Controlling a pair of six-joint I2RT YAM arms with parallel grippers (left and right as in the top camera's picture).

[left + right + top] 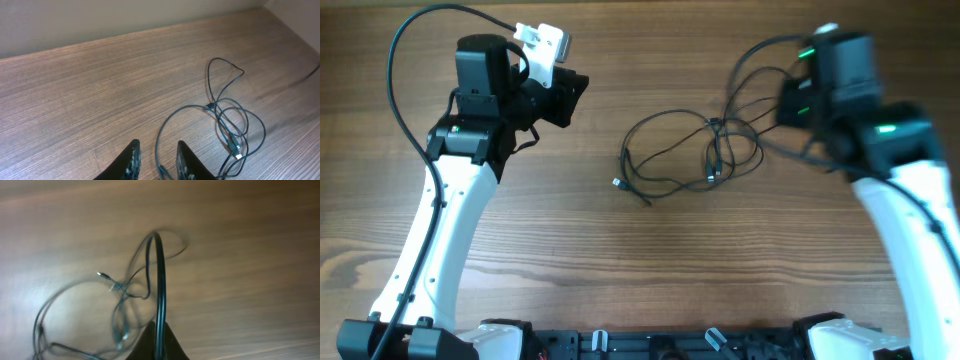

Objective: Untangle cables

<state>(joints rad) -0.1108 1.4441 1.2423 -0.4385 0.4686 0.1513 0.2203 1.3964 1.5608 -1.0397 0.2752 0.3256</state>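
The cables are thin black wires lying in loose crossed loops at the table's middle, with small plug ends at the left and at the centre. My right gripper is at the tangle's right side, blurred. In the right wrist view it is shut on one black strand, which arcs up from the fingertips and back down to the loops. My left gripper hangs apart from the tangle, up and to its left. Its jaws stand open, with a strand on the table showing between them, the cables to their right.
Wooden table all round the tangle. A pale wall borders the far edge in the left wrist view. The arms' bases and a dark rail line the front edge. Thicker black cable loops off the left arm.
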